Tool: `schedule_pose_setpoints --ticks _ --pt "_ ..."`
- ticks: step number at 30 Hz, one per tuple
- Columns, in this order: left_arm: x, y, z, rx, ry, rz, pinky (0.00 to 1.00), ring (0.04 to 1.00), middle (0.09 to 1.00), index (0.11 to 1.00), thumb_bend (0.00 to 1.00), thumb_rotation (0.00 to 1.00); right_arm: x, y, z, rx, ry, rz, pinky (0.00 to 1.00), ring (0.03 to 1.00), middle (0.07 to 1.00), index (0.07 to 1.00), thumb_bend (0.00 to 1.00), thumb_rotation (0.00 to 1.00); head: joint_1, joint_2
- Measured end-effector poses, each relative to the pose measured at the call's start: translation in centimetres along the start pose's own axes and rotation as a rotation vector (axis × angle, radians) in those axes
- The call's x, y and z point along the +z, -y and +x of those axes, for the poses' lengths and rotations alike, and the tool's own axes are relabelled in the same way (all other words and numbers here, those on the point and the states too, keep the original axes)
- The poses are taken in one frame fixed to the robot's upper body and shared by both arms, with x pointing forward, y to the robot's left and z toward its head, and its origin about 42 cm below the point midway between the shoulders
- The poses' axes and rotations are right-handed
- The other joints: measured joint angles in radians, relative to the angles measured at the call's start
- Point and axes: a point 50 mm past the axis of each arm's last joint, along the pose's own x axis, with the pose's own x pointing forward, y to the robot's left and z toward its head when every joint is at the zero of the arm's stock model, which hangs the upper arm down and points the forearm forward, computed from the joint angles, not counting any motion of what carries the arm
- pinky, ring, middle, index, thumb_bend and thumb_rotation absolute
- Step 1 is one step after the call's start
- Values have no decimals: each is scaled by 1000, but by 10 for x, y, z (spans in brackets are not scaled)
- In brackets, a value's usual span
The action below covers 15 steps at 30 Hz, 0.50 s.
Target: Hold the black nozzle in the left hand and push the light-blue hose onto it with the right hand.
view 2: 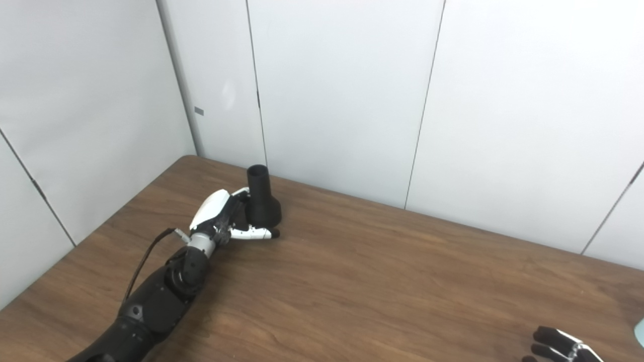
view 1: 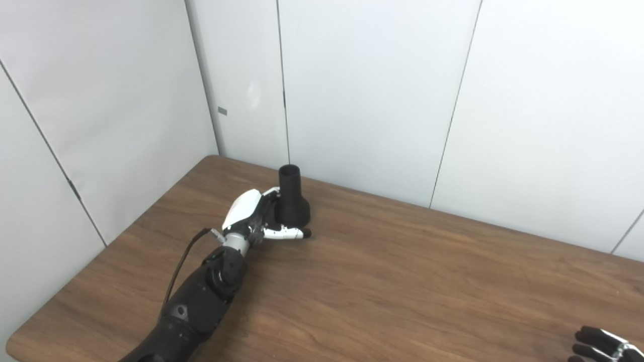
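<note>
Left eye view: I'm reaching my left hand [view 1: 251, 213] to the black nozzle [view 1: 292, 198], which is standing upright, wide base down, on the wooden bench [view 1: 402, 281] near the back wall. The hand is cupping its base from the left, thumb lying along the front of the base; fingers [view 1: 274, 191] are wrapping behind, but I cannot tell whether they are clamped yet. The nozzle is sitting on the bench, not lifted.

Right eye view: same contact. My right hand [view 2: 561, 344] is waiting at the bottom right corner, only dark fingertips showing, so its state is unreadable. A pale blue sliver at the right edge [view 2: 640, 332] may be the hose; too little showing to say.

Step in hand, I'm judging: securing the nozzle. Next calls for firming the grip, lifting, then fetching the hose with the right.
</note>
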Motion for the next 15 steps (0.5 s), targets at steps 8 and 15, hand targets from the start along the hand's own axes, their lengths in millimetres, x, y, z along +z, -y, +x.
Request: schedule_pose_setpoints --ticks 8,15 --pt "1 5 1 26 1 36 959 785 749 775 1000 324 0 1 -2 2 1 -5 603 695 713 674 208 0 -3 3" --pt "3 16 3 83 13 153 995 760 735 762 1000 338 1 1 -5 1 1 -10 595 688 707 670 211 0 -6 9"
